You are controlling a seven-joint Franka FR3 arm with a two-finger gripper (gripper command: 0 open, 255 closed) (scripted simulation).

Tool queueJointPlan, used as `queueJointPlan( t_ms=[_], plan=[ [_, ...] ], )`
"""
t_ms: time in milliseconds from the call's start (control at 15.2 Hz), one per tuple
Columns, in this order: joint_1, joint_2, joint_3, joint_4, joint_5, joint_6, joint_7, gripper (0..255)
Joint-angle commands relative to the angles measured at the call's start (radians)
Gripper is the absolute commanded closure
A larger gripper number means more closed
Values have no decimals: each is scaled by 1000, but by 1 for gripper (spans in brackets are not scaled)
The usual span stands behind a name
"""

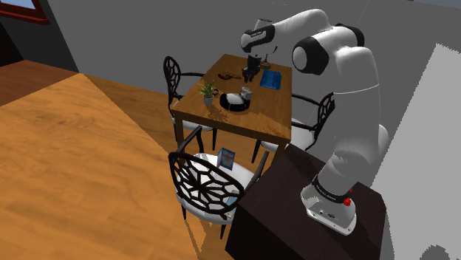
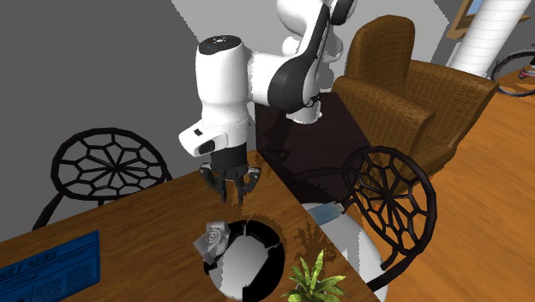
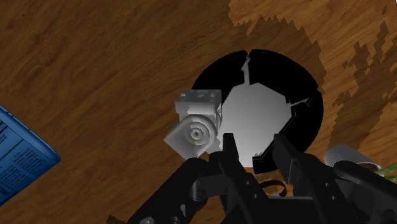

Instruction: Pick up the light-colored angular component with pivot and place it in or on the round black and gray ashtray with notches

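My claw (image 2: 230, 190) hangs spread and empty over the ashtray, with the pale part lying at the tray's rim.

In the wrist view my two black fingers (image 3: 228, 145) stand apart with nothing between them, above the round ashtray (image 3: 280, 70), which has a black notched ring around a grey middle. The light grey angular component (image 3: 197, 124), with concentric rings on its pivot face, overlaps that ring on the side toward the blue book (image 3: 19, 156); I cannot tell whether part of it also touches the wooden desk (image 3: 95, 63). The book's cover carries lines of pale print that are too small to read, and I see no brand or label on anything else. In the shoulder view a small potted plant (image 1: 208, 91) stands just beside the ashtray.
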Motion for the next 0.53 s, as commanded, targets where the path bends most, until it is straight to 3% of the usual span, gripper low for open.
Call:
queueJointPlan(
  t_ms=[0,462],
  plan=[
    [17,14,-8,-22,-19,51,9,0],
    [115,188,-79,-75,-137,357,102,0]
  ],
)
